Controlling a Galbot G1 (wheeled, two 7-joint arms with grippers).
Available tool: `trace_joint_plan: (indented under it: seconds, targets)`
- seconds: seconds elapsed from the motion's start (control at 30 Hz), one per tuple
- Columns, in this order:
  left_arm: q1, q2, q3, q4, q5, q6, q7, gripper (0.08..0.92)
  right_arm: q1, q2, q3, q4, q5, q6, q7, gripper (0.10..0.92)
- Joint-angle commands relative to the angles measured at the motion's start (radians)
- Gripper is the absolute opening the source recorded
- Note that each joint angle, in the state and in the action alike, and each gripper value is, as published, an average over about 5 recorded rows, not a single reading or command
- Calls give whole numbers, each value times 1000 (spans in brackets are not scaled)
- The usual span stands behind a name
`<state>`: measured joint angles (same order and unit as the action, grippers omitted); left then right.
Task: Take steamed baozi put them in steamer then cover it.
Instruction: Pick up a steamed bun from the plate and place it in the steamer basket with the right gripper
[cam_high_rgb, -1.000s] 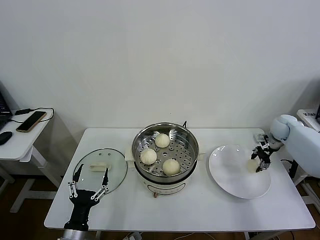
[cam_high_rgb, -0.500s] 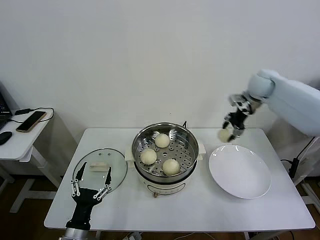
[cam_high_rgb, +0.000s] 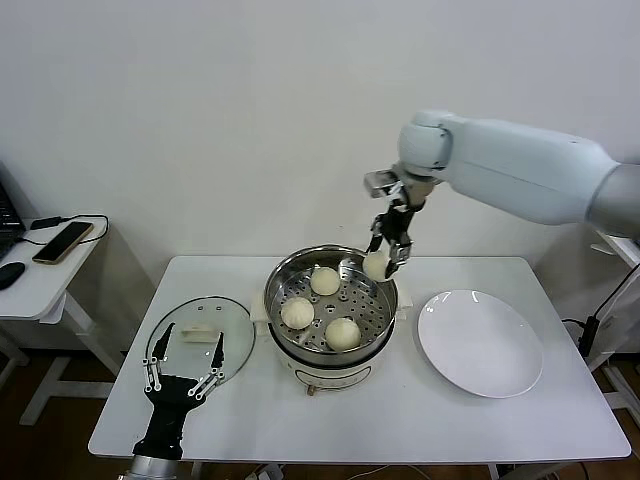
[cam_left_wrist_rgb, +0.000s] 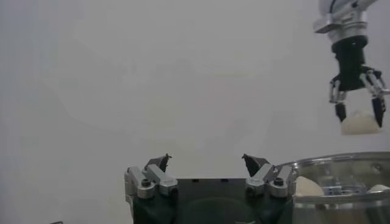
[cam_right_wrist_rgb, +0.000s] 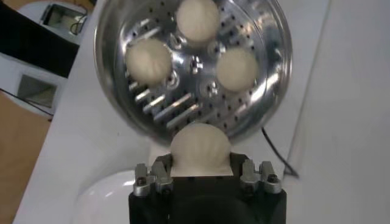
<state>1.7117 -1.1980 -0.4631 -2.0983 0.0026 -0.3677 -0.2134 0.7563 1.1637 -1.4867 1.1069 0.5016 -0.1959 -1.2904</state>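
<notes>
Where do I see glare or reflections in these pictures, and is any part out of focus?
Head view: the round shiny stainless-steel steamer reflects light on its inner wall; the round clear glass lid looks faint. Right wrist view: bright glare streaks on the steamer's perforated floor; the cream-white bun in the right gripper is soft. Left wrist view: hazy, featureless background.

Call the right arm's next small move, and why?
Probably lower it into the steamer and release. The right gripper is shut on the fourth baozi above the basket's far right edge, where the perforated floor is bare; three baozi sit inside. The left gripper waits open by the glass lid.
</notes>
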Motion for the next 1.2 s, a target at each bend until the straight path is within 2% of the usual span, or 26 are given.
trace_joint_plan:
  seconds: [0.03, 0.97, 1.2]
  targets:
    - [3, 1, -9, 0, -5, -2, -1, 823, -19, 136, -74, -26, 22, -23, 15, 646]
    - [3, 0, -32, 3, -14, -1, -7, 823, -152, 133, -52, -98, -109, -3, 39, 648]
    - [4, -1, -36, 1, -15, 1, -8, 823, -156, 135, -44, -97, -117, 4, 57, 710]
